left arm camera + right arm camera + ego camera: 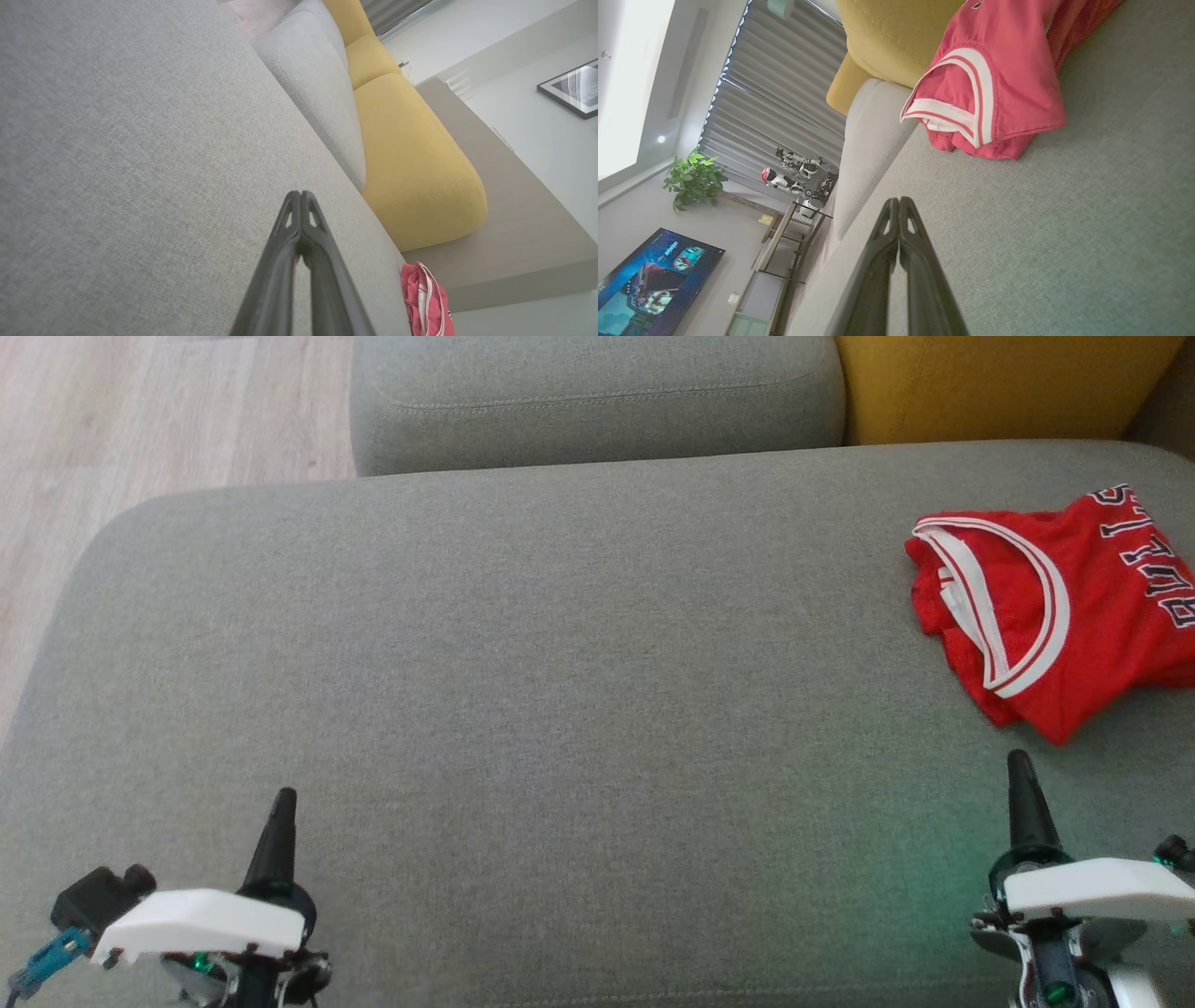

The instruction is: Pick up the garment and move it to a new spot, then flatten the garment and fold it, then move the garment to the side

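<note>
The garment (1064,607) is a red jersey with white-trimmed openings and dark lettering, lying folded at the far right of a grey sofa seat (523,672). It also shows in the left wrist view as a red bundle (425,298) and close up in the right wrist view (994,79). My right gripper (1019,765) is shut and empty, hovering just short of the jersey's near corner. Low on the left, my left gripper (283,800) is shut with nothing in it, far from the garment. Each wrist view has its fingertips pressed together: left gripper (301,193), right gripper (899,200).
A grey back cushion (597,397) and a yellow cushion (999,383) line the far edge of the seat. Wooden floor (140,420) lies beyond the seat's left end. A TV screen (654,280), a plant (693,179) and another robot (798,177) stand across the room.
</note>
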Controlling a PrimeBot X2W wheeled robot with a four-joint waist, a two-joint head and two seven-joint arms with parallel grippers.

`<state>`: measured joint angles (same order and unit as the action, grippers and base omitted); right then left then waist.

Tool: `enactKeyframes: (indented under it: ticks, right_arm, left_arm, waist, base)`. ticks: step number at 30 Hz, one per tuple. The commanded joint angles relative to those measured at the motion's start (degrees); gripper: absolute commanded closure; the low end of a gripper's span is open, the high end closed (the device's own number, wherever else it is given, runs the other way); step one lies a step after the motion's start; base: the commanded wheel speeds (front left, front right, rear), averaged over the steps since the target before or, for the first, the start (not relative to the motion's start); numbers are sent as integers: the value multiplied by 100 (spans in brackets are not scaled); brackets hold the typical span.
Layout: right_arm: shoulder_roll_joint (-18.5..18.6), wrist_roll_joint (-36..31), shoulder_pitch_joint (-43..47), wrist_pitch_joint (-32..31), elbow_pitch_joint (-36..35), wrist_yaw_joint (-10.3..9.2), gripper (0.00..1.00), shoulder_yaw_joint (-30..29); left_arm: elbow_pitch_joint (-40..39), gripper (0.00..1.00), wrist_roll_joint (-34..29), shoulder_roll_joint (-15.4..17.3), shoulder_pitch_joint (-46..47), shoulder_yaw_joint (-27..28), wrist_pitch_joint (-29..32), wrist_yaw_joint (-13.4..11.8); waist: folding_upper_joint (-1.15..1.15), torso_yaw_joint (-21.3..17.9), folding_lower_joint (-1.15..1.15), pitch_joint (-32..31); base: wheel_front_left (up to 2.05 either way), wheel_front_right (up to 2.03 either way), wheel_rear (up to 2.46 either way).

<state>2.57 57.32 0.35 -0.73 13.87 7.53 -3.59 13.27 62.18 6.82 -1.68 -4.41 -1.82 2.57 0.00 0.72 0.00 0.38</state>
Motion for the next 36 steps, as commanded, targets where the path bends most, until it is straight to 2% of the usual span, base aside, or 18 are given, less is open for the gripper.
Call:
enactKeyframes:
  ticks: [1, 36]
  right_arm:
    - [81, 241, -340, -39, -149, -3, 100, 43]
    - [85, 2614, -560, -382, -34, -4, 100, -145]
  left_arm:
    - [-144, 100, 189, 20, 329, 241, 42, 46]
    - [15, 100, 2245, -242, 654, 806, 571, 366]
  waist:
    - [0, -3, 0, -1]
    - [0, -52, 0, -15]
  base:
    - [0, 0, 0]
    - [0, 0, 0]
